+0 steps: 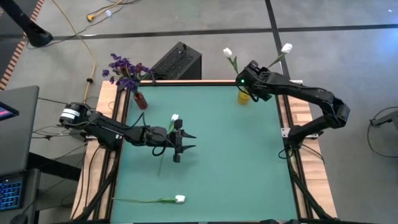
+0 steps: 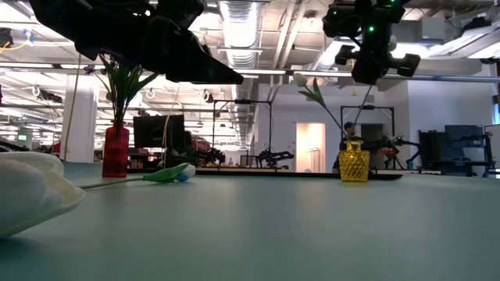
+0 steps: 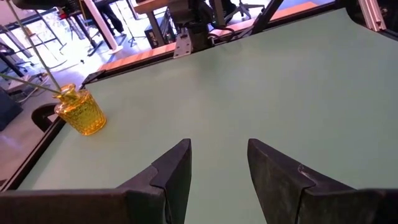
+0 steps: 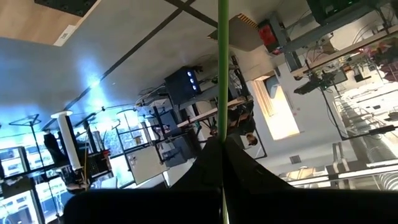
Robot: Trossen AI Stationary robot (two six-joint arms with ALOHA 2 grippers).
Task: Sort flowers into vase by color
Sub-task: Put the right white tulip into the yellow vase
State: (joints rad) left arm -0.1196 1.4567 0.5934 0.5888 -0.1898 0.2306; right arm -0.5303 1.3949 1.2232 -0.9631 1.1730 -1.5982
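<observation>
High view straight down; low view table-level; both share yellow vase [image 1: 243, 98].

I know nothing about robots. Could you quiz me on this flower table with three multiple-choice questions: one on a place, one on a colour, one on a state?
1. Where on the table is the yellow vase?
A. middle
B. far right corner
C. near edge

2. What colour is the vase holding the purple flowers?
A. red
B. yellow
C. blue

3. The right gripper is:
A. open, empty
B. shut on the yellow vase
C. shut on a tulip stem

Answers:
1 B: the high view shows it there.
2 A: the red vase holds them.
3 C: its fingers pinch the green stem. The left gripper is open above mid-table.
</observation>
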